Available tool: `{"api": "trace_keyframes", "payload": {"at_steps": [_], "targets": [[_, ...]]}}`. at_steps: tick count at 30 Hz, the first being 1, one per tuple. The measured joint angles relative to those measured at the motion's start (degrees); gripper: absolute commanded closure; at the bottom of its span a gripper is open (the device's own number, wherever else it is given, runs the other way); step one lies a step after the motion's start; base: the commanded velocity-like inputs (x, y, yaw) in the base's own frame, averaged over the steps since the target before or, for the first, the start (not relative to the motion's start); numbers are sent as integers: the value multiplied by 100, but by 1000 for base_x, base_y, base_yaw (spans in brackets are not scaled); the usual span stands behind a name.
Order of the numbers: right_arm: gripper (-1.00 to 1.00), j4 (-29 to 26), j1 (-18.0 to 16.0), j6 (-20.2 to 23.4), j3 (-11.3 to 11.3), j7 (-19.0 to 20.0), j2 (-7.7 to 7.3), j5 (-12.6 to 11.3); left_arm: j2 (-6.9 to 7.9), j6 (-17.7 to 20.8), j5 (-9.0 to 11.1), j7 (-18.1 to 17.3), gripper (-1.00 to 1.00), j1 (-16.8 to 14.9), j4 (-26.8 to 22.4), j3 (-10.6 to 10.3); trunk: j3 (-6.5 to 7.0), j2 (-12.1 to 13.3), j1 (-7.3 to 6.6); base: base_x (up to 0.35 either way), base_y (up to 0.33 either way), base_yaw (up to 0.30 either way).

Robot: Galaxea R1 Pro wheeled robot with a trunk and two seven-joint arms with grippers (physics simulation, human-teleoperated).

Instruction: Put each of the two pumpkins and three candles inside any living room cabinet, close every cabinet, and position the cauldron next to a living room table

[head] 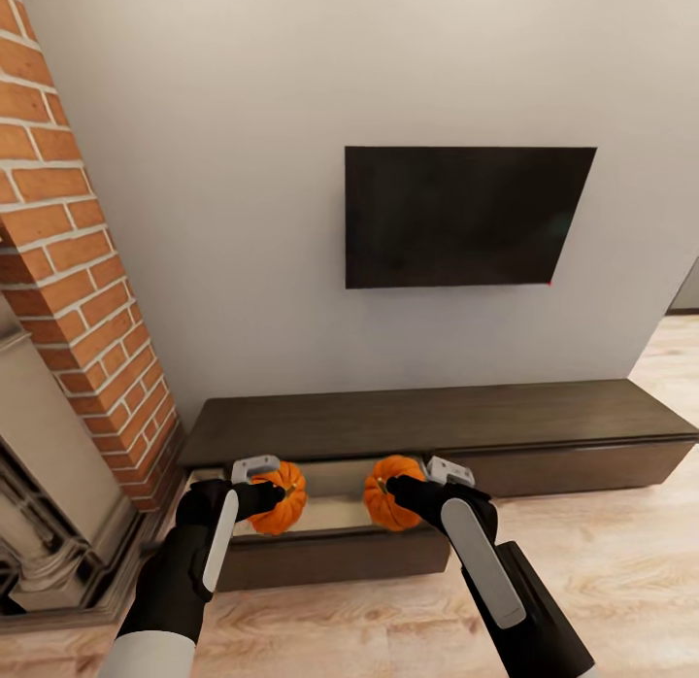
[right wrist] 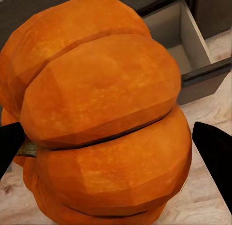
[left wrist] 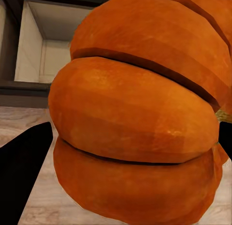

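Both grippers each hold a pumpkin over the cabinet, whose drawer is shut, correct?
Not quite. The left gripper and right gripper do each hold a pumpkin at the cabinet, but the drawer is pulled open, not shut. The head view shows its pale interior under the pumpkins.

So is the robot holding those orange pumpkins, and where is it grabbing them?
Yes. The left gripper holds one pumpkin and the right gripper holds the other pumpkin, each by its top and bottom, over the open cabinet drawer.
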Motion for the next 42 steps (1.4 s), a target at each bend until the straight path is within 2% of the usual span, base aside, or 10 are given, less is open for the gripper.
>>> {"api": "trace_keyframes", "payload": {"at_steps": [17, 32, 42], "targets": [[100, 20, 0, -6, -6, 7, 9, 2, 0, -5, 6, -5, 100, 0, 7, 5, 0, 0, 1, 310, -82, 0], [100, 29, 0, -17, 3, 7, 25, 10, -1, 1, 7, -13, 100, -1, 5, 5, 0, 0, 1, 159, 82, 0], [100, 33, 0, -17, 19, 7, 42, 13, 0, -1, 13, -13, 100, -1, 0, 11, 1, 0, 3, 51, 48, 0]]}}
